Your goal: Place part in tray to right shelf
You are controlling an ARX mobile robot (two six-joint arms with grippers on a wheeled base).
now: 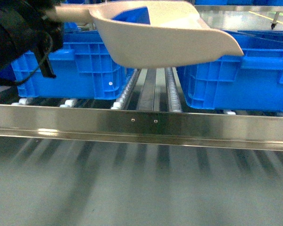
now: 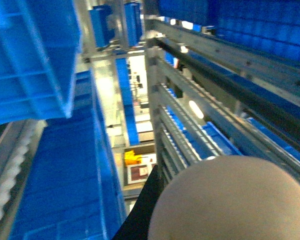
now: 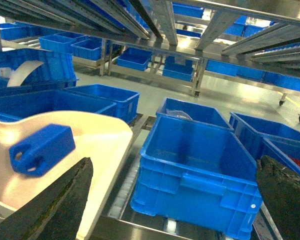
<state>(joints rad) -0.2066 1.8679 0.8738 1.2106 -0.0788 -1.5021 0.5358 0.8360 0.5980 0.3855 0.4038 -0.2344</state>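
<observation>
Nearest in the head view runs the right shelf's flat steel front rail [image 1: 141,123], with 2 screws near its middle and white rollers behind it. Past the rail, 2 large blue crates sit on the rollers: the left crate [image 1: 75,70] and the right crate [image 1: 240,75], with a bare roller lane [image 1: 153,89] between them. Above that lane hangs the cream tray [image 1: 165,40], tilted, its wide lip over the right crate's near left corner and its long handle running left to the left arm [image 1: 16,37]. The black left gripper holds the handle.

In the right wrist view the 2 dark fingers of the right gripper [image 3: 175,200] stand spread wide, 1 at each lower corner, holding nothing. The small blue part [image 3: 42,149] lies on its side inside the tray [image 3: 90,135], touching its floor, with a moulded hole showing at its near end. Just right of the tray's lip stands a blue crate [image 3: 195,175]; more blue bins [image 3: 100,100] sit behind it, and steel racks cross overhead.

The left wrist view shows the handle's rounded end [image 2: 230,200] low, with blurred crates and rack rails beyond. No writing is readable.
</observation>
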